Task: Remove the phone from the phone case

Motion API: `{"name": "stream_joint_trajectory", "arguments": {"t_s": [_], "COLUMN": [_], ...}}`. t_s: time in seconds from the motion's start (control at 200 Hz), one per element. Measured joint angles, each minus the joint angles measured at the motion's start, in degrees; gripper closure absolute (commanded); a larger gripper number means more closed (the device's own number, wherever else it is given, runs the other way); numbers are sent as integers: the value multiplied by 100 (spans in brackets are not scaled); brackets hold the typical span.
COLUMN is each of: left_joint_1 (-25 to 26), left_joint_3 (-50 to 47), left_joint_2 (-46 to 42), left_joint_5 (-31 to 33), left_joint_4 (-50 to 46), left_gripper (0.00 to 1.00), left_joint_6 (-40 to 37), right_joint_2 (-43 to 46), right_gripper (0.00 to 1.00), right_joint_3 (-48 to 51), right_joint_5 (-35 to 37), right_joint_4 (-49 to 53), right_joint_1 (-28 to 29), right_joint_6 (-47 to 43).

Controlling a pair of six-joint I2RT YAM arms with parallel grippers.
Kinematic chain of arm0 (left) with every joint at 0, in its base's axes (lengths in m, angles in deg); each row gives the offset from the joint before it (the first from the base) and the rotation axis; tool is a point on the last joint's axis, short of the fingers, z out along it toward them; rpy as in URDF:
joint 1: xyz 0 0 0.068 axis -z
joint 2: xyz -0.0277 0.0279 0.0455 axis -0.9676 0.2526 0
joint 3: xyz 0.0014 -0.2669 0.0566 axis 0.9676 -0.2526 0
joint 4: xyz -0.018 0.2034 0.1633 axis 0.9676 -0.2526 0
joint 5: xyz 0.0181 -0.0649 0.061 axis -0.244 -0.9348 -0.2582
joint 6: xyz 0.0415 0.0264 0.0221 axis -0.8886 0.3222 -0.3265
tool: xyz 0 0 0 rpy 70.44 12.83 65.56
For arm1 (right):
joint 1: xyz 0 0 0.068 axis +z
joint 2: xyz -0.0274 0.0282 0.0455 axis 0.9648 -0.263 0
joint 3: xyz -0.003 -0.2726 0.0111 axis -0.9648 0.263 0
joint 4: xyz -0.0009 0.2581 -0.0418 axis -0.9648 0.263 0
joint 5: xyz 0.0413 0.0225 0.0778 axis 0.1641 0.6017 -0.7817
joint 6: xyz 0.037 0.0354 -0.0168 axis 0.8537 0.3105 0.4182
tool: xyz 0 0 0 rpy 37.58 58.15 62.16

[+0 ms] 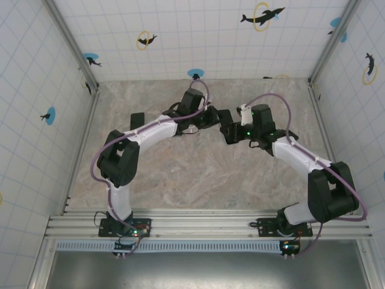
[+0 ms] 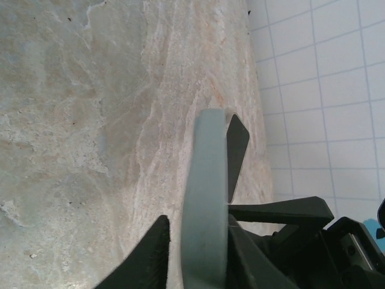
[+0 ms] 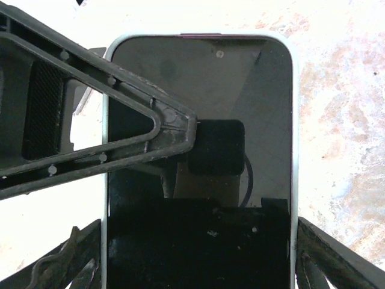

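Two end effectors share one load: the left end effector [image 1: 210,116] is closing across the faces of the phone case [image 2: 204,198], one pad [image 3: 216,147] on the dark screen, likely to push the phone [image 3: 240,78] free. The right end effector [image 3: 201,256] is shut on the long sides, steadying the pale grey-green case over the worktop [image 2: 72,120], the glossy black phone seated inside, just ahead of its fingers.

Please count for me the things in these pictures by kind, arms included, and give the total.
robot arms: 2 (left arm, right arm)
phone: 1
phone case: 1, around the phone
dark flat object beside the left arm: 1
total: 5
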Motion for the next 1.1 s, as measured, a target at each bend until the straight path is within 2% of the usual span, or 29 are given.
{"name": "stream_joint_trajectory", "arguments": {"t_s": [0.165,0.255,0.315,0.385,0.601,0.821,1.096], "left_joint_1": [11,11,15,26,33,-179,-367], "left_joint_3": [11,11,11,7,7,-39,-229], "left_joint_2": [-4,-20,-35,-66,-109,-192,-586], "left_joint_5": [-118,-136,-151,-155,-142,-79,-85], "left_joint_4": [42,55,61,61,68,262,1152], "left_gripper": [94,97,99,100,100,99,95], "left_joint_6": [-11,-9,-4,9,76,317,1130], "right_joint_2": [31,79,120,197,640,1255,1816], "right_gripper": [58,46,32,21,12,13,26], "right_joint_3": [0,15,39,118,562,896,1781], "right_joint_5": [-31,-26,-20,-35,-33,-162,-256], "right_joint_4": [83,103,94,15,-457,-1054,-2479], "right_joint_1": [20,20,22,20,20,0,-101], "right_joint_6": [87,114,138,181,457,942,2649]}}
